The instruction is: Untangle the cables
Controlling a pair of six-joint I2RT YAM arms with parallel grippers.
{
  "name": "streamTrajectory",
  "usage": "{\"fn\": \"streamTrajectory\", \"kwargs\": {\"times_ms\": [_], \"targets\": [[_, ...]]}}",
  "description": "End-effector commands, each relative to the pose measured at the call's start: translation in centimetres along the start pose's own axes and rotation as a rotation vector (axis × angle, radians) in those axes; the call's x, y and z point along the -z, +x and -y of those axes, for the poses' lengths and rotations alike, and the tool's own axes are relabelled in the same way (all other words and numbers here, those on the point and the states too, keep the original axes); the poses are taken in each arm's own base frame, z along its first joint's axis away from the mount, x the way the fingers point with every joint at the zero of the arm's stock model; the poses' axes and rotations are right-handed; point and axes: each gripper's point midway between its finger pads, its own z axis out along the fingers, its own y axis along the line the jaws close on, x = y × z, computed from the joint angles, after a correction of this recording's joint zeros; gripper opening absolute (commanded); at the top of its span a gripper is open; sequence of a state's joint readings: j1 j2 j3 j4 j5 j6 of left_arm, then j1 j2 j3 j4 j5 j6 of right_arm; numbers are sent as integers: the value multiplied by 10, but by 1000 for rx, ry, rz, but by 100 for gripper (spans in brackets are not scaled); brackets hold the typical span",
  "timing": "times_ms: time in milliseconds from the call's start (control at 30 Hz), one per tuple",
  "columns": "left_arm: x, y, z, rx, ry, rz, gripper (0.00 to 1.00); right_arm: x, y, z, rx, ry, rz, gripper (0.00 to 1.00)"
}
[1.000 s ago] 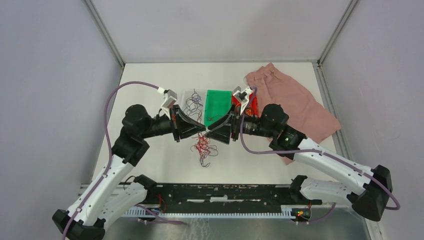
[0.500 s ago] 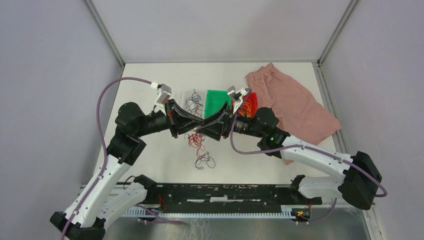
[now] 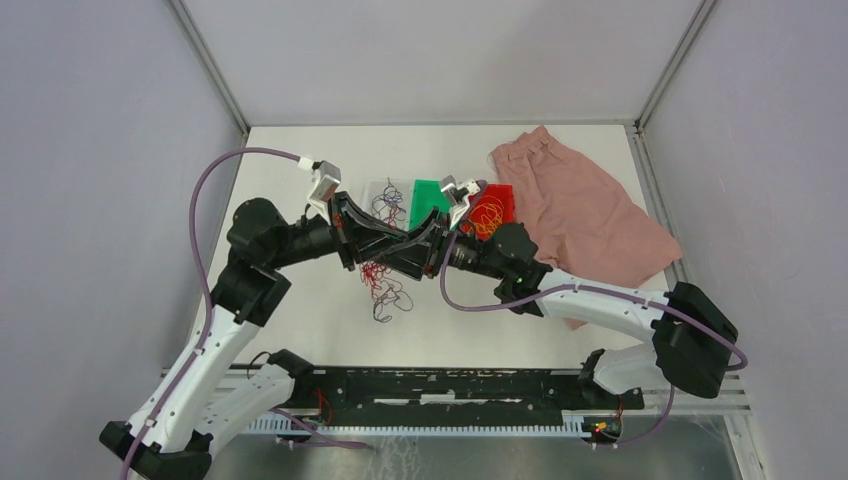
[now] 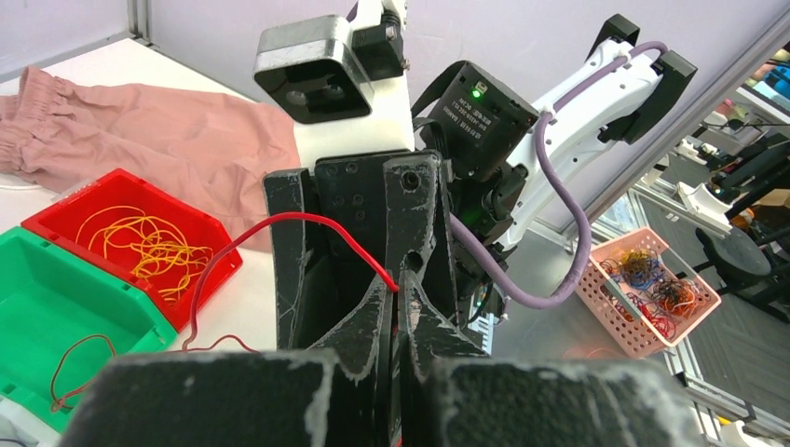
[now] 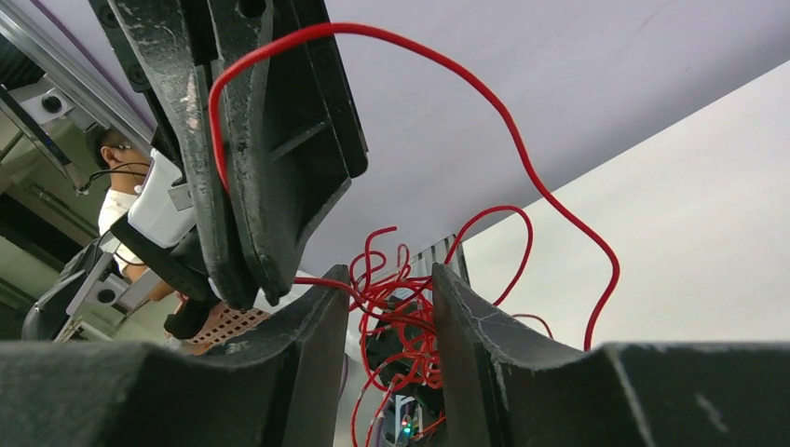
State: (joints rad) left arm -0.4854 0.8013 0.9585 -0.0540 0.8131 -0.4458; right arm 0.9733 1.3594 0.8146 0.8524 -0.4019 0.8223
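Cables (image 3: 383, 287) dragged leftward, white table (image 3: 455, 335), pale lilac walls (image 3: 90, 150), pink cloth (image 3: 585, 205)

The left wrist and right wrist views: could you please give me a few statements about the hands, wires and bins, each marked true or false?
1. The left hand is shut on a red wire. True.
2. The red bin holds dark purple wires. False: it holds orange-yellow wires.
3. The right hand is clamped fully shut. False: its fingers stand apart, with red strands in the gap.
4. A pink cloth lies on the table, right of the red bin in the top view. True.
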Motion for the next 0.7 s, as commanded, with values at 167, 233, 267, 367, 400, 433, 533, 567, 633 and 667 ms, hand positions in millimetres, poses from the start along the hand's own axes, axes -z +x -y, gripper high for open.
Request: {"fn": "streamTrajectory", "kwargs": {"times_ms": [167, 233, 267, 367, 400, 433, 533, 567, 633, 667], "targets": [[3, -19, 13, -56, 30, 39, 3, -3, -47, -20, 37, -19, 191, 56], [2, -20, 13, -59, 30, 43, 3, -3, -51, -18, 26, -19, 223, 56], [2, -21, 14, -62, 30, 45, 3, -5, -50, -16, 18, -21, 230, 54], [3, -27, 16, -83, 34, 53, 3, -7, -40, -9, -12, -15, 203, 47], [2, -29, 17, -94, 37, 55, 3, -6, -35, -6, -23, -10, 195, 44], [2, -33, 19, -111, 40, 61, 3, -4, -29, -2, -31, 0, 185, 43], [1, -49, 23, -163, 45, 86, 3, 3, -10, 11, -48, 39, 145, 39], [0, -54, 24, -182, 47, 93, 3, 7, -2, 17, -46, 57, 124, 38], [-1, -65, 26, -215, 51, 109, 3, 14, 16, 29, -39, 107, 77, 36], [-2, -70, 26, -231, 51, 114, 3, 18, 24, 36, -35, 131, 58, 36]]}}
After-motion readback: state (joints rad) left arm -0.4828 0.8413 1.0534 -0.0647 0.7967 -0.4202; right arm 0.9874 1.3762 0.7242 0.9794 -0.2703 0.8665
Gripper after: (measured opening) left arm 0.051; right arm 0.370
